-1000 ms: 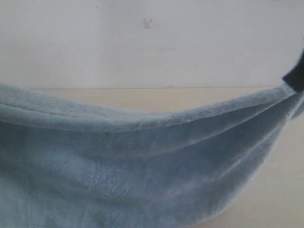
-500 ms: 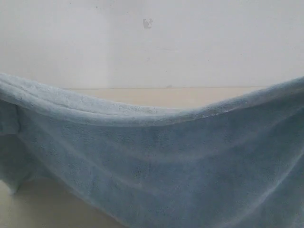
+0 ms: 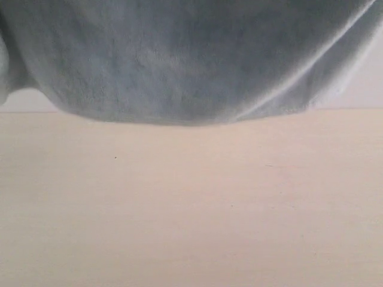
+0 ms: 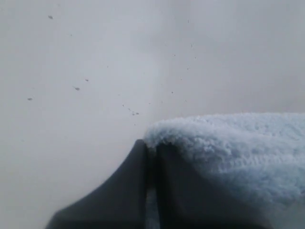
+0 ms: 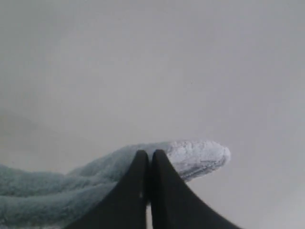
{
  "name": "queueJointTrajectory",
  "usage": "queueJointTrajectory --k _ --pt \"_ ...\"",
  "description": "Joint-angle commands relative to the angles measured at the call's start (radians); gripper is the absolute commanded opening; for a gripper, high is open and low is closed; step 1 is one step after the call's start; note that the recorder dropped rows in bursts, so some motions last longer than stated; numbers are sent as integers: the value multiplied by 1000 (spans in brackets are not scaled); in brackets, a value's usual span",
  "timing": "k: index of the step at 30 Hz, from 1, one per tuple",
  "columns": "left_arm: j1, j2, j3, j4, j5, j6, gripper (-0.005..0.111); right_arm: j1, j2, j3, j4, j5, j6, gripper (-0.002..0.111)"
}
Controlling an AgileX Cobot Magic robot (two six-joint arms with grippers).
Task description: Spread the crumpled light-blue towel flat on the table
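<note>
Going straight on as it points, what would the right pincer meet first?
The towel edge that the right pincer holds sticks out ahead; beyond it, only a plain pale surface, distance unclear.

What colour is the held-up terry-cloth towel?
Pale light blue, plain, no pattern; the terry-cloth towel shows best in the exterior view.

Soft, fuzzy terry-cloth pile covers the light-blue towel (image 3: 179, 60); below it, the table (image 3: 191, 209) shows a smooth, matt, pale wood-grain top with faint specks.
</note>
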Motion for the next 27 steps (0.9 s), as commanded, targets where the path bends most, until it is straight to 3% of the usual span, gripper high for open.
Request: queueJointTrajectory --k 1,9,16,27 --pt "-8 39 11 19 157 57 4 -24 24 76 162 63 -55 0" --pt "-8 221 281 -47 462 90 4 -181 236 492 523 51 -152 0" --pt "-8 295 446 -72 475 110 4 -189 303 706 552 -29 -157 0" --pt "-8 300 468 -82 475 110 4 -189 303 750 559 -119 -159 0"
